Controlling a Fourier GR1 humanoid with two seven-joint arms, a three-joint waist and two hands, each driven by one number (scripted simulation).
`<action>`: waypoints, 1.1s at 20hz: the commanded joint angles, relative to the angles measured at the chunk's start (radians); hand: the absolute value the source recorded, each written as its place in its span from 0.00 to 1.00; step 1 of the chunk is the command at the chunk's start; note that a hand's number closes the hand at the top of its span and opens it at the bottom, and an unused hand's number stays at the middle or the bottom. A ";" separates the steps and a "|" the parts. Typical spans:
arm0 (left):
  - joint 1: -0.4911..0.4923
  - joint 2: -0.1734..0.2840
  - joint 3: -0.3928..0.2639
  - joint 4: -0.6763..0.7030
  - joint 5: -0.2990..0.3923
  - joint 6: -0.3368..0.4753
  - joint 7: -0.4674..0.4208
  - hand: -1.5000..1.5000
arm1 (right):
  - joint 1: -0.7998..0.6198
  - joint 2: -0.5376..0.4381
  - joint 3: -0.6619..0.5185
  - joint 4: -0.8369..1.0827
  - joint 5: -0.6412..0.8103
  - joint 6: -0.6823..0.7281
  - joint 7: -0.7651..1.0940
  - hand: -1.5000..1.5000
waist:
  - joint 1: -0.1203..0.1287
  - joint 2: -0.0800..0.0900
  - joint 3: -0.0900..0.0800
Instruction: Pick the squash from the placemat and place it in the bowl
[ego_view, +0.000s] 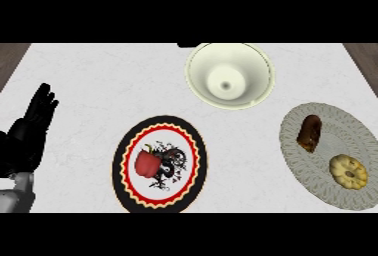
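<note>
Head view. My left hand (33, 125) shows at the left edge of the frame, fingers straight and pointing up, holding nothing; it is at rest. My right hand does not appear, so I can say nothing of its fingers.

The cream bowl (229, 74), the target, stands at upper centre, mouth upward and with nothing in it. At the right lies a round grey woven placemat (325, 187) carrying two items: a dark brown oblong piece (309, 133) toward its upper part and a pale yellow scalloped squash (348, 171) just below it, the two apart. The squash is thus at the frame's right, well apart from the bowl.

At lower centre sits a plate (159, 165) with a black and red patterned rim, bearing a red pepper-like item (149, 163).

Judgement: pickup not yet begun; the squash lies on my right side, so the right hand suits the reach.
</note>
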 joint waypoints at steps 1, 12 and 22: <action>-0.017 0.013 0.003 -0.042 -0.002 -0.005 0.042 0.50 | 0.034 -0.039 -0.009 -0.083 0.179 0.117 0.169 0.00 | 0.025 0.004 0.001; -0.048 -0.063 -0.037 -0.008 -0.039 -0.010 0.014 0.50 | -0.211 -0.105 0.328 -0.028 0.331 0.470 0.510 0.00 | 0.073 0.015 0.002; -0.088 -0.043 0.034 0.085 -0.033 -0.074 -0.011 0.50 | -0.406 0.053 0.640 0.130 0.611 0.668 0.659 0.00 | 0.049 0.011 0.002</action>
